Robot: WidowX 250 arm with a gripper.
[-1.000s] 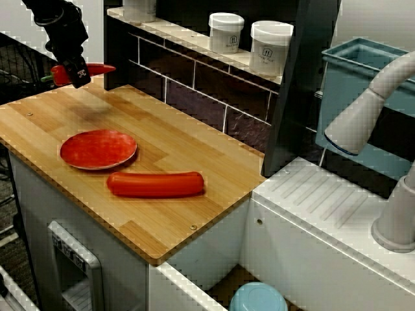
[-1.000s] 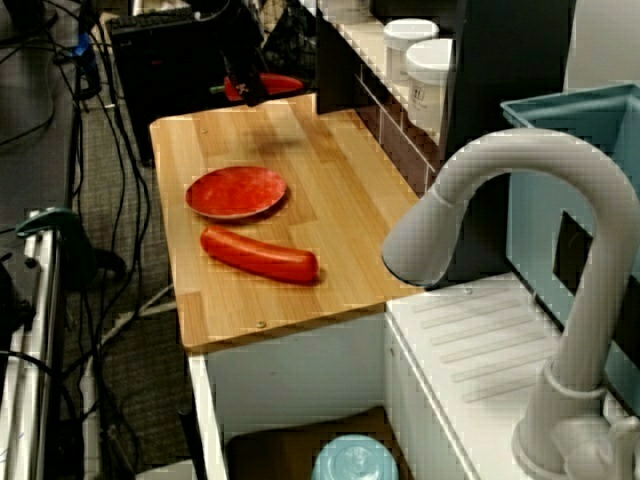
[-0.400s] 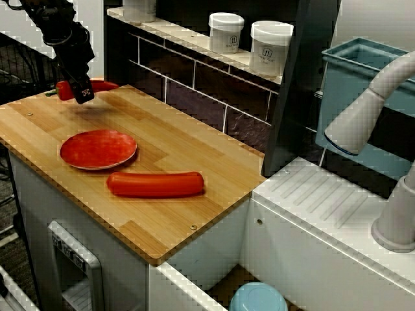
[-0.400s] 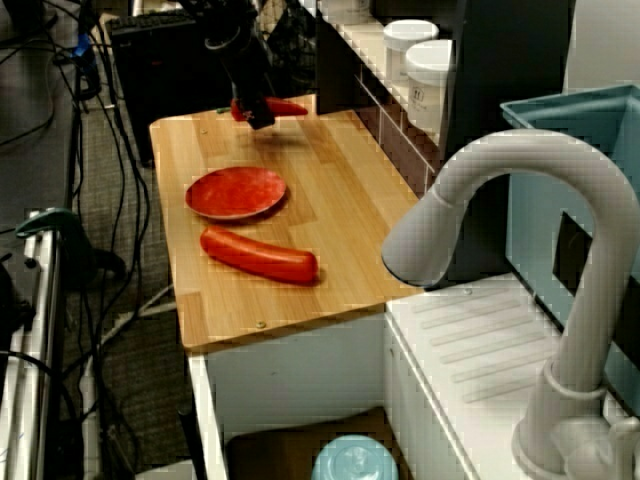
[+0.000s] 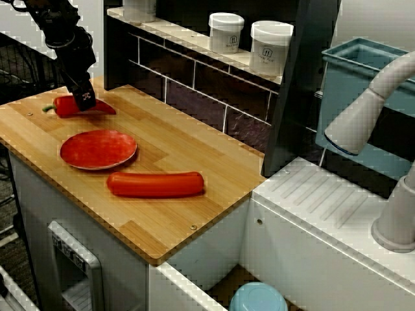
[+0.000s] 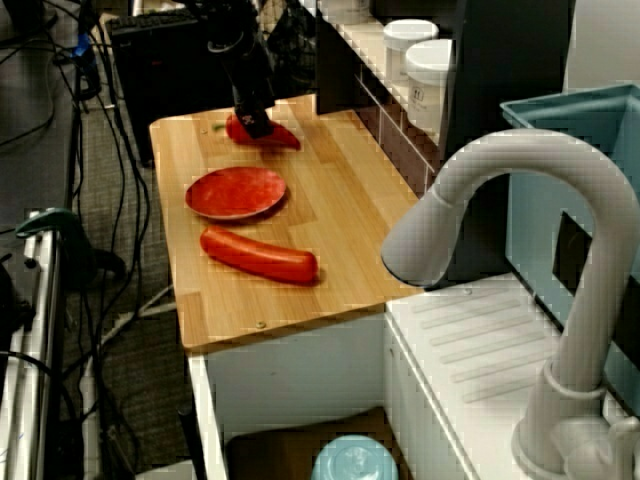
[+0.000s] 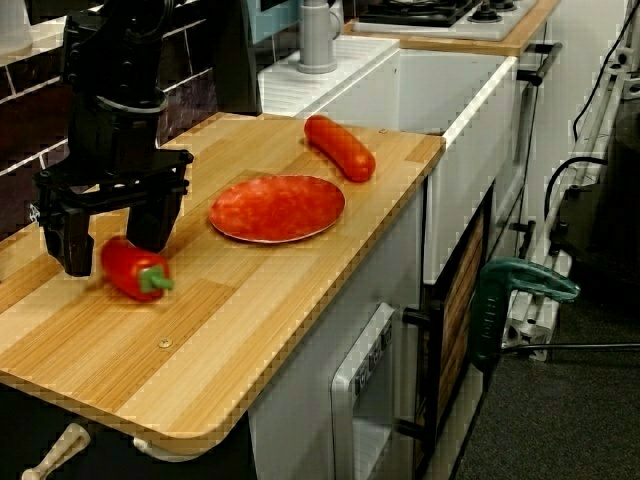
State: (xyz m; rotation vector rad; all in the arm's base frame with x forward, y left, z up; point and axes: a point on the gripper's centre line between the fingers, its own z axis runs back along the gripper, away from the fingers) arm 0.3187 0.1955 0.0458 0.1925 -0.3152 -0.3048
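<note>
Shiny red pepper [image 7: 130, 270] with green stem, laid on wooden counter [image 7: 250, 310], gripper [image 7: 110, 248] set around it, squeeze cannot be told, tip hidden.

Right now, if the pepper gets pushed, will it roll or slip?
Probably rolls a little: the pepper lies on its rounded side on the flat counter, though its taper would likely curve the path. Its glossy skin looks slippery, so the gripper may slide off. It looks like moulded plastic, so likely stiff and light.
</note>
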